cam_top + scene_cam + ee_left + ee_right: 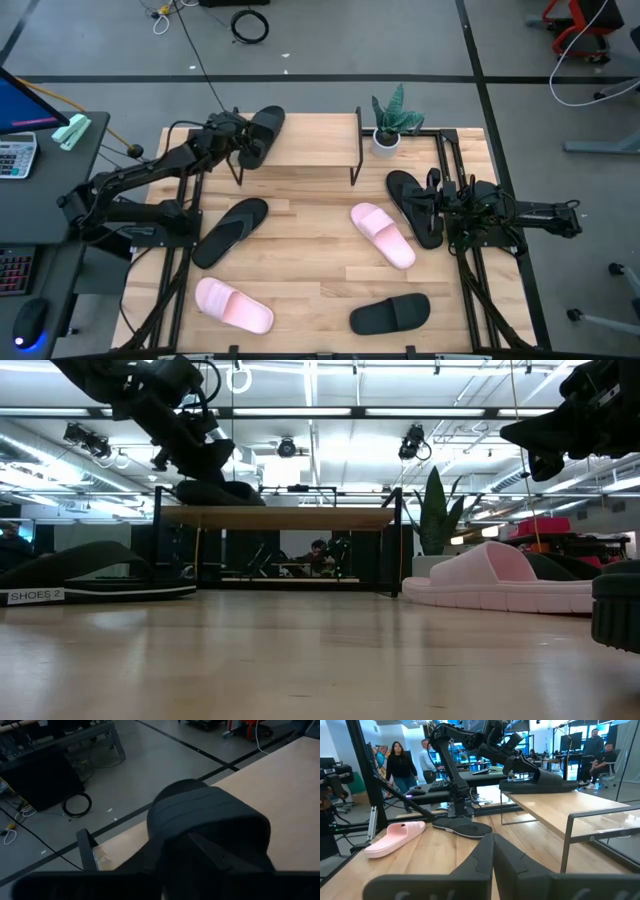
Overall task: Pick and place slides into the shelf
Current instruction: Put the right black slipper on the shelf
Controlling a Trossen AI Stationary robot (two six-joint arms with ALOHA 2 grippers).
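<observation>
My left gripper (243, 143) reaches over the left end of the wooden-topped shelf (310, 145) and is shut on a black wide-strap slide (264, 128), which lies on the plank there (215, 491). My right gripper (440, 207) is shut and empty at the table's right side, beside a black thong flip-flop (412, 203) lying flat. Also flat on the table are the other flip-flop (230, 230), two pink slides (382, 235) (232, 305) and a second black slide (390, 313). My left gripper holds the black slide by the side of its wide strap (210, 812). One finger (215, 855) is inside the strap's opening; the other is outside, along the strap's side. It comes slanting down from the table's left. The sole rests on the shelf top (540, 782).
A small potted plant (388, 125) stands at the shelf's right end. The plank to the right of the held slide is bare (320, 140). A side desk with a calculator (15, 155) sits left of the table. People stand in the room beyond (400, 762).
</observation>
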